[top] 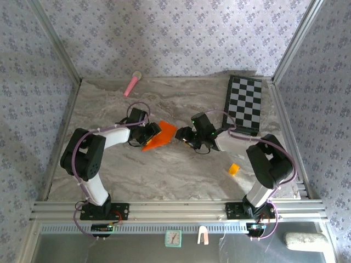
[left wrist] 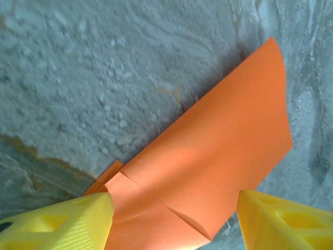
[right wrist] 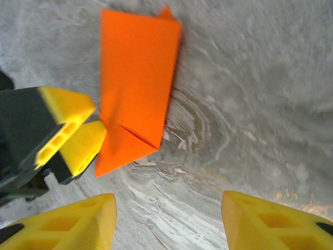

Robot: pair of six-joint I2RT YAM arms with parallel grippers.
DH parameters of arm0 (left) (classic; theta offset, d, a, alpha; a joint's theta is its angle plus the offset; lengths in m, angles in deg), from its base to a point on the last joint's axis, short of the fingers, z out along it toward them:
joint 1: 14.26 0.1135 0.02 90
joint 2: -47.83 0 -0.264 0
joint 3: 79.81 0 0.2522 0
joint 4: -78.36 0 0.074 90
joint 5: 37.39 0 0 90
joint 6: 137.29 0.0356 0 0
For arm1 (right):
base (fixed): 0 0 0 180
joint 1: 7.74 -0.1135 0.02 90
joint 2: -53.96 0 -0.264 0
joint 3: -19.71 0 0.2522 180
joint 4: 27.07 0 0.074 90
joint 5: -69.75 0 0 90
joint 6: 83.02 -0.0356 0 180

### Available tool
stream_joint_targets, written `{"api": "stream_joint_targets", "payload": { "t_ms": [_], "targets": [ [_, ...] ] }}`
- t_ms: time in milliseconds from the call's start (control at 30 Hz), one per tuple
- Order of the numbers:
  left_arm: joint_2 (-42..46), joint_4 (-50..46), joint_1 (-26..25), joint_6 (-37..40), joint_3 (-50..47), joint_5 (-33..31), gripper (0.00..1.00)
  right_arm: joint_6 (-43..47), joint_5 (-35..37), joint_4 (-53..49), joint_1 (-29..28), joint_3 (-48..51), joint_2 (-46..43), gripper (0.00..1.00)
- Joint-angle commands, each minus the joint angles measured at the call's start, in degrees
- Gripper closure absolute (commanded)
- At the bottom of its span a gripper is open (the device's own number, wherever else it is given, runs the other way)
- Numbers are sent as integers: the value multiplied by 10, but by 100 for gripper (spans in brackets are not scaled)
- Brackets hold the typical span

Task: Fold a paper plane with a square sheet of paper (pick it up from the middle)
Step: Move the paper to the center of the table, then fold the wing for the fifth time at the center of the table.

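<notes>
Folded orange sheet flat on table. Your left gripper: jaws apart, straddling sheet's creased end. Your right gripper: jaws apart, empty, near sheet.

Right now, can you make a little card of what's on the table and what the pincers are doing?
orange paper: partly folded, in the middle
left pincer: open, fingers either side of the paper
right pincer: open, above bare table beside the paper
pink stick: far edge
checkerboard: far right
small orange block: near right
</notes>
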Motion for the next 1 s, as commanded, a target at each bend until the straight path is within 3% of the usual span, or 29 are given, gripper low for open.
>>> {"api": "stream_joint_targets", "payload": {
  "t_ms": [0, 167, 367, 967],
  "targets": [
    [-3, -7, -25, -89, -48, 19, 34, -94, 35, 21, -15, 6, 14, 45],
    [17, 4, -45, -144, -76, 3, 35, -126, 55, 44, -29, 20, 20, 47],
    [21, 8, -59, -179, -93, -4, 35, -147, 51, 28, -43, 1, 47, 57],
    [17, 3, -60, -179, -91, -1, 35, -147, 17, 48, -58, -32, 98, 59]
  ]
}}
